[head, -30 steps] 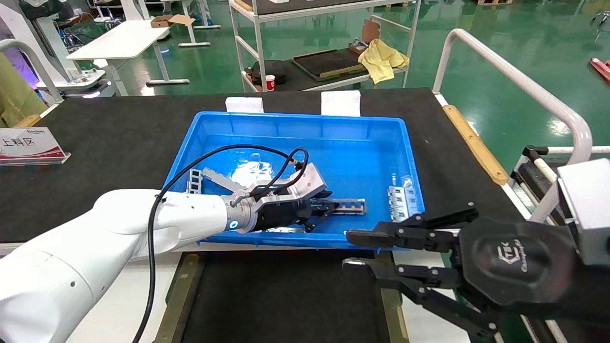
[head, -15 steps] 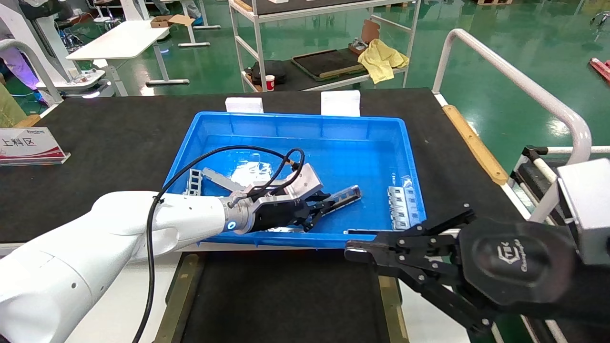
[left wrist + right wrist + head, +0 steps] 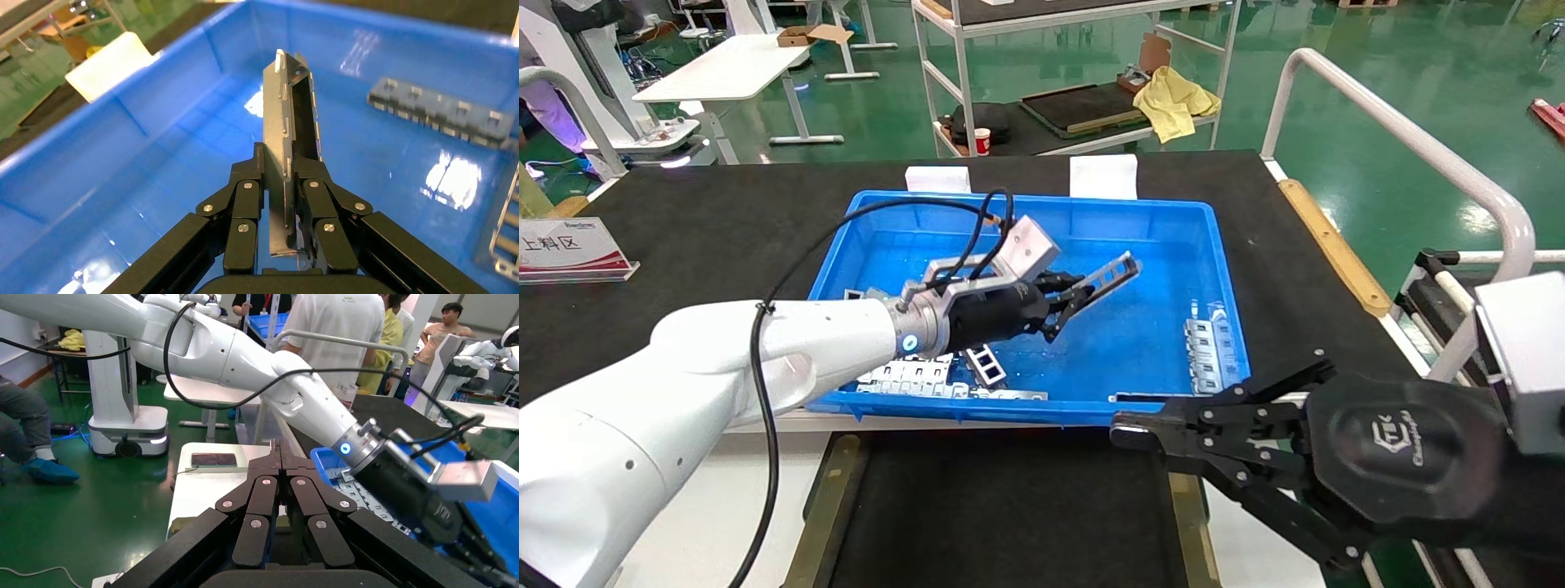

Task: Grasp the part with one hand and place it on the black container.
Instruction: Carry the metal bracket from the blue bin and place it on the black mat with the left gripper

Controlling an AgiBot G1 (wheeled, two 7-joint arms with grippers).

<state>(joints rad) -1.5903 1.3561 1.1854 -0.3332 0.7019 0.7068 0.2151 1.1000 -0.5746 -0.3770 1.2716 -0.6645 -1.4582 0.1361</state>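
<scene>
The left gripper (image 3: 1065, 304) hangs above the middle of the blue bin (image 3: 944, 214), its jaws clamped on one end of the part (image 3: 1109, 276), which juts out tilted, clear of the bin floor. The black container (image 3: 977, 506) lies at the near edge of the surface. The right gripper (image 3: 1128, 426), jaws closed on nothing, hovers over the container's right strip.

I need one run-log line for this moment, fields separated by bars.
left gripper: shut on part, lifted above blue bin | right gripper: shut, idle near bin | black container: not yet loaded
</scene>
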